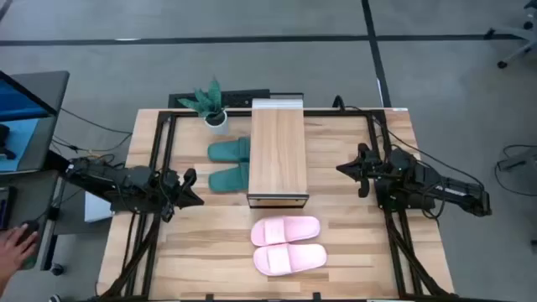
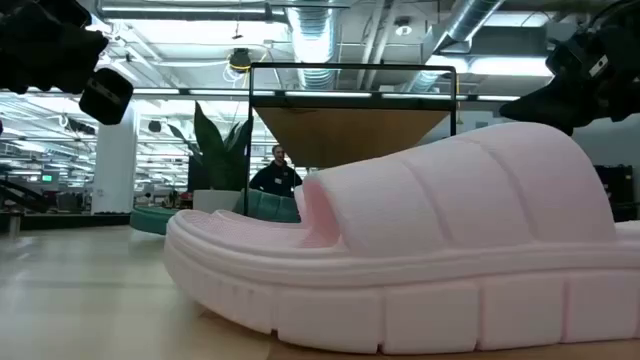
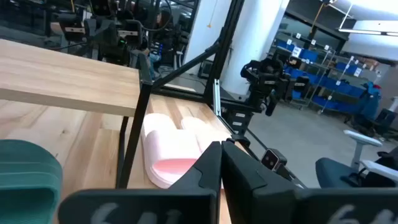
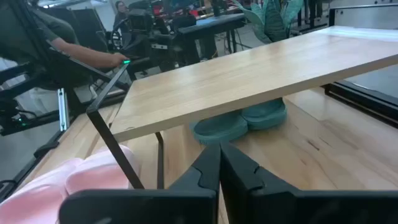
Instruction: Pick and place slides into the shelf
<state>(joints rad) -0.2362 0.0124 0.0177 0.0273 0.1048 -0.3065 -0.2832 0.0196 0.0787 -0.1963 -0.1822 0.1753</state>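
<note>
Two pale pink slides (image 1: 285, 231) (image 1: 290, 258) lie side by side on their soles near the table's near edge, and one of them fills the low view (image 2: 420, 250). Two dark green slides (image 1: 228, 151) (image 1: 228, 179) lie left of the shelf (image 1: 278, 151), their right ends under its light wood top. The pair also shows under the plank in the right wrist view (image 4: 242, 121). My left gripper (image 1: 191, 186) hovers shut left of the shelf (image 3: 68, 81). My right gripper (image 1: 344, 169) hovers shut to its right. Neither gripper touches anything.
A potted plant (image 1: 214, 105) stands at the far edge, left of the shelf. A dark frame (image 1: 159, 168) runs around the tabletop. A person's hand (image 1: 17, 245) rests off the table's left side, and another person (image 2: 276, 172) shows in the room behind.
</note>
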